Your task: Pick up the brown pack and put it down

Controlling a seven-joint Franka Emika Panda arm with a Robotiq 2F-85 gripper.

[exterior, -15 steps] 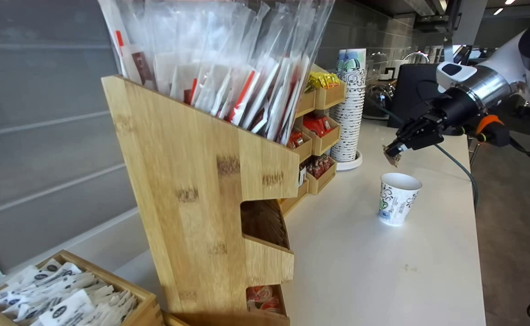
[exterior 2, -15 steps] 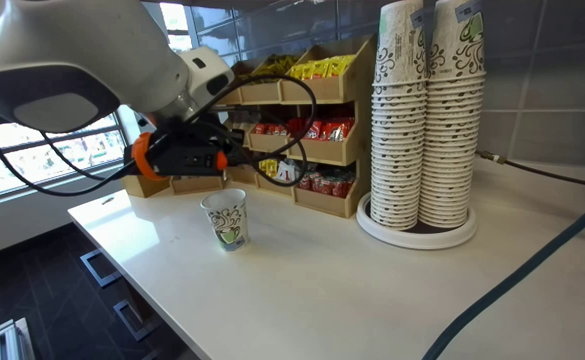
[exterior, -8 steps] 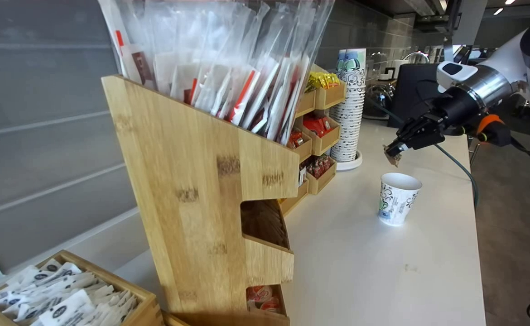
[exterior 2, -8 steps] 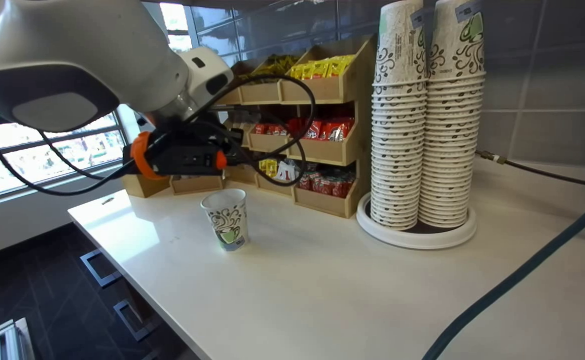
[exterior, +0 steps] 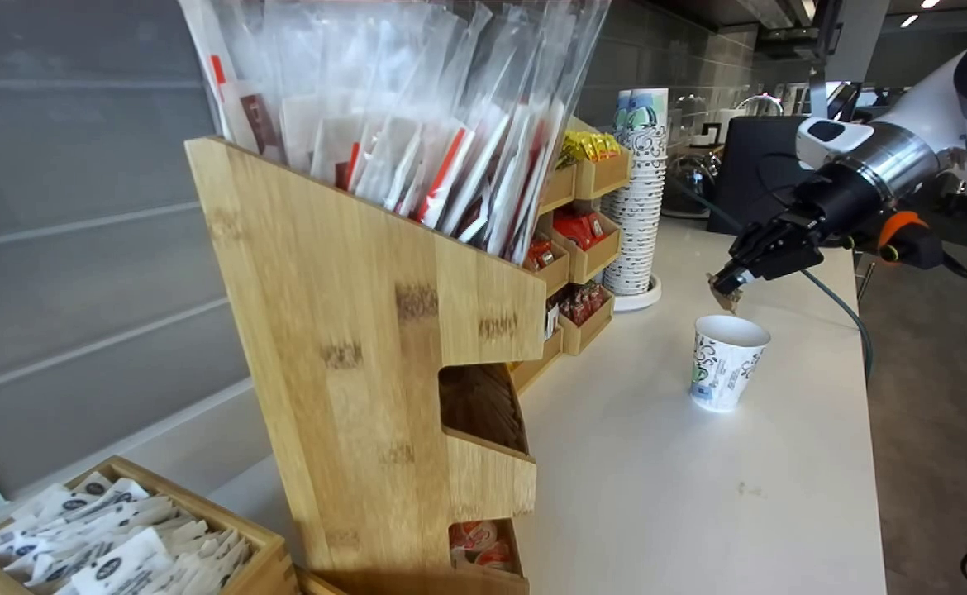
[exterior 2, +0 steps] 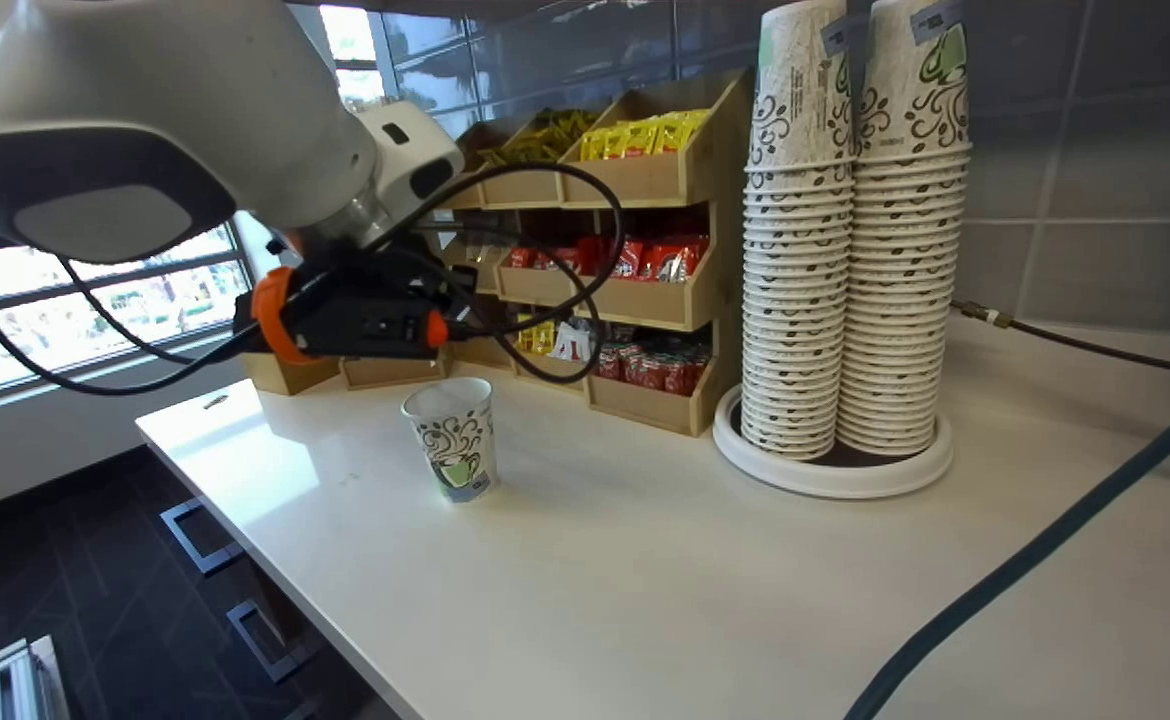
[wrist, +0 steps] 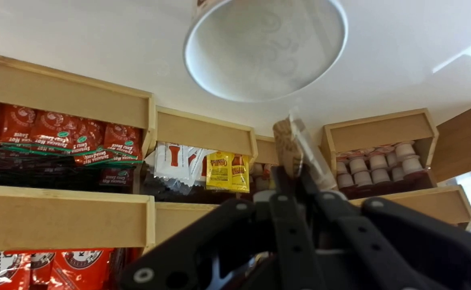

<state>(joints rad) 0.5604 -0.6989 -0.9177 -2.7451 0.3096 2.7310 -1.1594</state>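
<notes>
- Wrist view, right of centre: the gripper (wrist: 294,176) pinched the brown pack (wrist: 287,149) between its fingertips.
- Top centre: the paper cup (wrist: 265,48) stood nearby.
- Left: red packets (wrist: 58,129) lay in a wooden bin (wrist: 66,94).
- In an exterior view, a hose (exterior 2: 1037,547) crossed the lower right.

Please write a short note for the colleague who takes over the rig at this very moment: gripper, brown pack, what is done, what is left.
Gripper: shut on the brown pack.
Brown pack: held in the air above the counter, close to the rim of the upright paper cup but apart from it in the wrist view. I cannot tell whether any part is over the opening.
Done: pack picked up.
Left: put it down and release it. The cup seems a likely target, but the task names no spot, so please confirm.
</notes>
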